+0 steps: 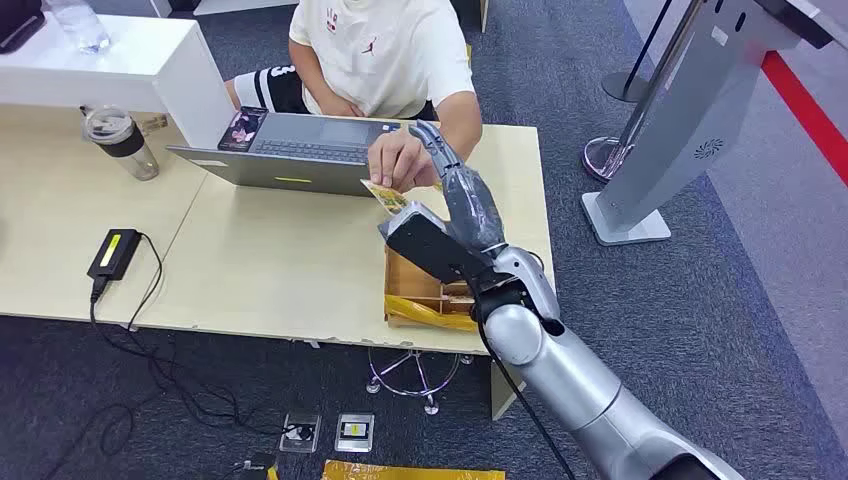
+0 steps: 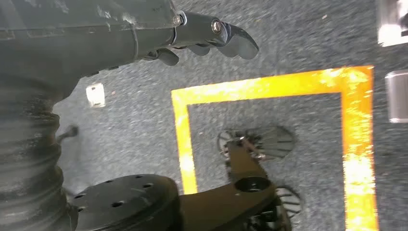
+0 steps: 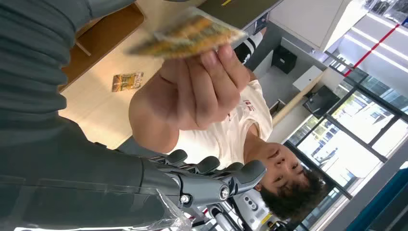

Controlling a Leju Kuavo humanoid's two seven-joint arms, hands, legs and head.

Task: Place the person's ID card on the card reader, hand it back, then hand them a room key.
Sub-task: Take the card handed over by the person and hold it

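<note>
A seated person's hand (image 1: 398, 160) pinches a yellow card (image 1: 385, 197) over the table's right part; the same card (image 3: 187, 33) looks blurred above their fingers (image 3: 202, 86). My right hand (image 1: 455, 215) is raised right beside it, fingers stretched out alongside the person's hand, thumb just under the card; I see no grip on it. A black power adapter (image 1: 115, 252) with a yellow label lies at the table's left. A wooden tray (image 1: 425, 295) with yellow tape sits under my right wrist. My left hand (image 2: 207, 36) hangs over the floor, holding nothing.
An open laptop (image 1: 300, 150) stands before the person, with a lidded cup (image 1: 122, 142) to its left. Another small card (image 3: 127, 81) lies on the tabletop. A grey kiosk stand (image 1: 680, 120) rises on the right. Cables trail on the carpet below the table's front edge (image 1: 250, 328).
</note>
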